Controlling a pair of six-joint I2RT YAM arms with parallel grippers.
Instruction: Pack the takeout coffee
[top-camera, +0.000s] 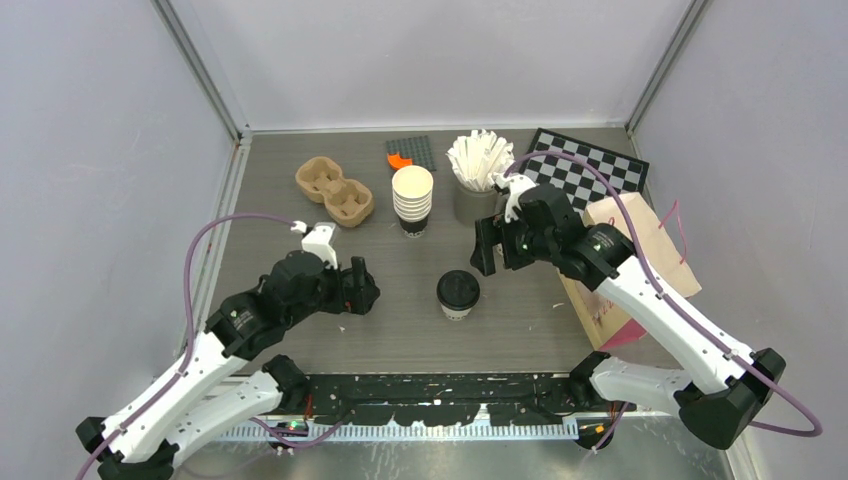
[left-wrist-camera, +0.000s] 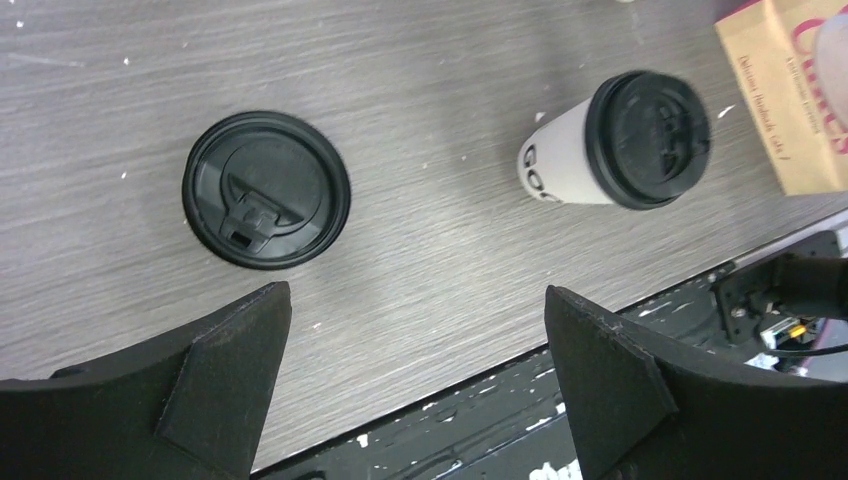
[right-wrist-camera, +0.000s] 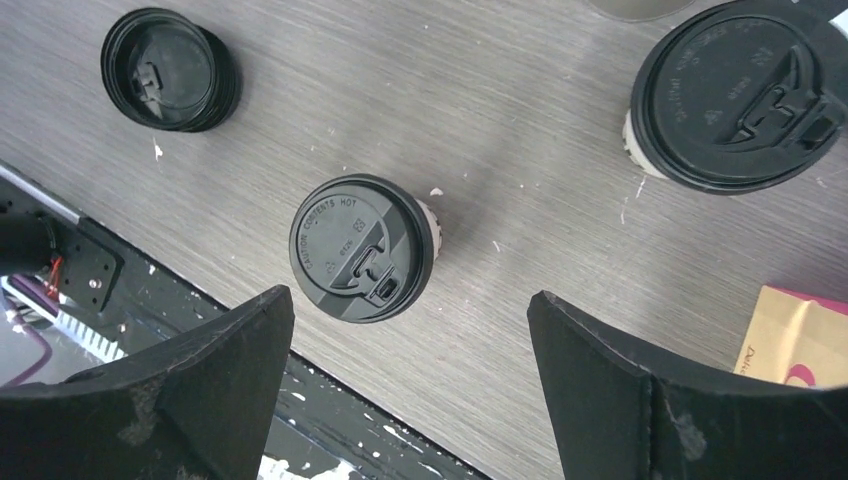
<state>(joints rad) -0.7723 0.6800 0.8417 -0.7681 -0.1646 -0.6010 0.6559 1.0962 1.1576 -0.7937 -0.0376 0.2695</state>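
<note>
Since both claws are spread wide and empty, the step in hand looks like a fresh grasp on a capped cup. The right claw (right-wrist-camera: 410, 300) hovers over the worktop (top-camera: 400, 330) with its fingers apart. One lidded cup (right-wrist-camera: 360, 248) stands upright almost centred below it, mid-worktop toward the near edge. A second lidded cup (right-wrist-camera: 735, 95) stands further off to the far right. It sits close under the right wrist camera, and the arm hides it from above.

The left claw (top-camera: 358, 285) is also apart and grips nothing. It hangs to the left of the first cup, above a loose black lid (left-wrist-camera: 265, 190) that lies flat and may be a small stack. That lid is not the target.

The pulp carrier (top-camera: 335, 190) sits far left, and both its wells look empty. The paper bag (top-camera: 630, 260) stands upright at the right. Cannot tell which one the cup goes into; the carrier seems likelier.

To do it well:
- **Approach:** drop the right claw straight down and centre it so neither finger nudges the cup first.
- **Contact:** put the fingers astride the cup wall, below the lid rim and not on the lid.
- **Squeeze:** close softly, since paper likely dents and the lid could pop.
- **Carry:** lift clear before moving sideways and keep the cup upright.
- **Path:** if heading for the carrier, steer clear of the stack of lidless cups (top-camera: 412, 200) and the stirrer holder (top-camera: 478, 165) at the far side.
- **Other arm:** keep the left claw out of the path.
</note>
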